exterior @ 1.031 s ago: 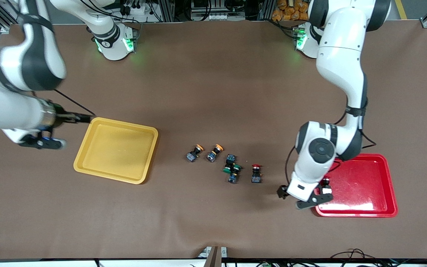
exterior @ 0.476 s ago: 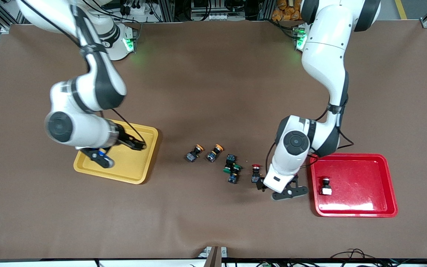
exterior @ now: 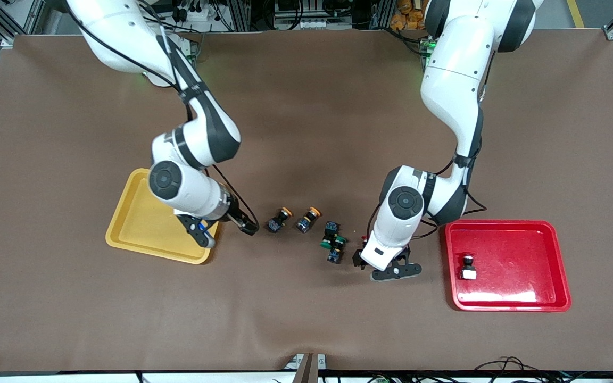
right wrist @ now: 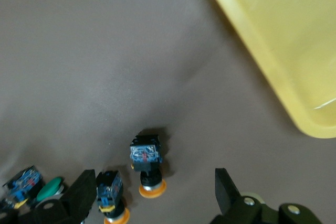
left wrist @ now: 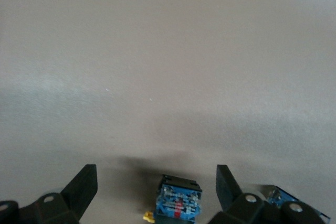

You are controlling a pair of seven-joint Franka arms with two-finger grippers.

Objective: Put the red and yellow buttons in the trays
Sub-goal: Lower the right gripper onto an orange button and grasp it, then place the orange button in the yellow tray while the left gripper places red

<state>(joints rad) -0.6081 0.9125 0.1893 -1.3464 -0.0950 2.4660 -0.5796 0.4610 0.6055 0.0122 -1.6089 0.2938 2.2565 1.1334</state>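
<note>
Two yellow-capped buttons (exterior: 278,218) (exterior: 308,217) lie side by side mid-table. My right gripper (exterior: 248,229) is open and empty, between the yellow tray (exterior: 136,223) and the nearer yellow button. In the right wrist view (right wrist: 152,182) both buttons (right wrist: 147,163) (right wrist: 111,196) lie just ahead of its jaws. One red button (exterior: 467,266) lies in the red tray (exterior: 530,250). My left gripper (exterior: 362,260) is open over the other red button, which it mostly hides. In the left wrist view (left wrist: 156,177) that button's blue-black body (left wrist: 179,203) lies between the jaws, untouched.
Green-capped switches (exterior: 333,242) lie clustered between the yellow buttons and the left gripper, close to both. One green cap (right wrist: 50,188) shows in the right wrist view beside the right gripper's finger. Brown mat covers the table.
My right arm swung from the table's end across the yellow tray to beside the yellow buttons. My left gripper left a red button in the red tray and moved over the other red button.
</note>
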